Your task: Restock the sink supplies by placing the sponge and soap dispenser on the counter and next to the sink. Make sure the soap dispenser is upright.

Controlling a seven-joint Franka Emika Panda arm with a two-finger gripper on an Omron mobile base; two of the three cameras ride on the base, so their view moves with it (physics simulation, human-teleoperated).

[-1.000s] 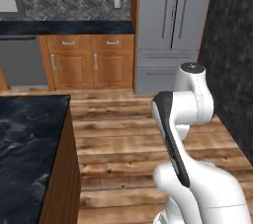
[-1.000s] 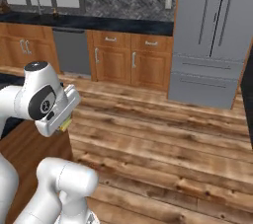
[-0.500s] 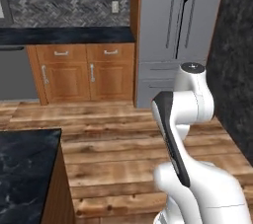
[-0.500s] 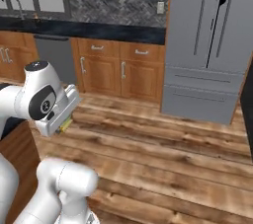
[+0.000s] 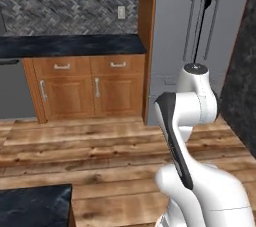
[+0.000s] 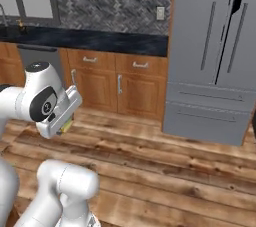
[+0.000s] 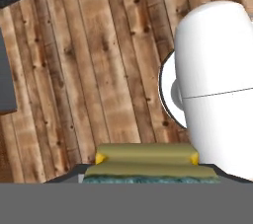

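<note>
My gripper [image 6: 67, 121] hangs low beside the arm, over the wooden floor, shut on the sponge [image 6: 65, 126]. In the hand view the sponge [image 7: 146, 161] lies across the bottom, its yellow body above a dark green scrubbing layer, and my gripper covers its lower edge. The black stone counter [image 6: 105, 41] runs along the back wall over brown cabinets, also seen as the counter [image 5: 75, 46] in the left base view. A thin grey faucet [image 6: 3, 15] shows at the far left edge; the sink basin is out of view and the soap dispenser is on the counter by the faucet.
A tall grey fridge [image 6: 215, 56] stands right of the counter. A grey dishwasher front [image 6: 37, 56] sits under the counter at left. A corner of the black-topped island [image 5: 32, 206] is at the lower left. Wooden floor [image 5: 100, 146] lies open between me and the cabinets.
The whole scene has shifted as the base moved: the island has slid out of the lower left and the cabinets and fridge look closer. The arm holds the same pose with the sponge.
</note>
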